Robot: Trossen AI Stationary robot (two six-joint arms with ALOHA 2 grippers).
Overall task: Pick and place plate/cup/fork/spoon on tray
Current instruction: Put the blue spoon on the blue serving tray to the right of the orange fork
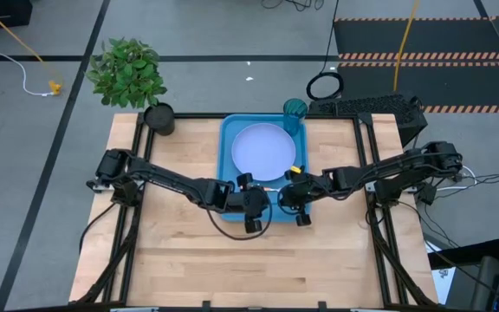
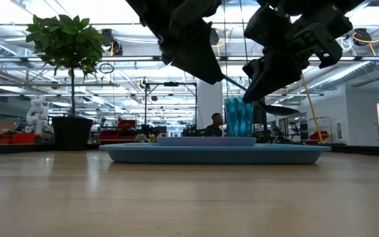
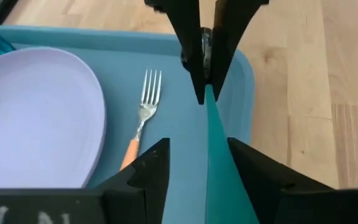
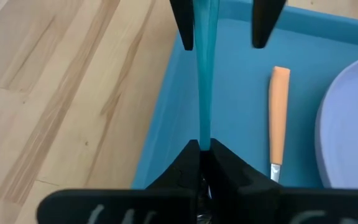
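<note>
Both arms reach inward and meet over the tray's [image 1: 225, 149] near edge. Right gripper [image 4: 202, 147] clamped on spoon [image 4: 204, 74]; its handle slants up between the left gripper's [image 3: 197, 162] parted fingers. Fork [image 3: 141, 122] lies on the tray at the plate's [image 1: 263, 149] 6 o'clock, tines rightward. Cup [image 1: 294, 113] at the tray's 1 o'clock corner.

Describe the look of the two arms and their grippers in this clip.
Both arms are dark, jointed and slender, with cables trailing at their bases. The left gripper and right gripper carry black, wedge-shaped fingers tapering to narrow tips. White lettering, too blurred to read, shows on the gripper bodies in the wrist views.
</note>
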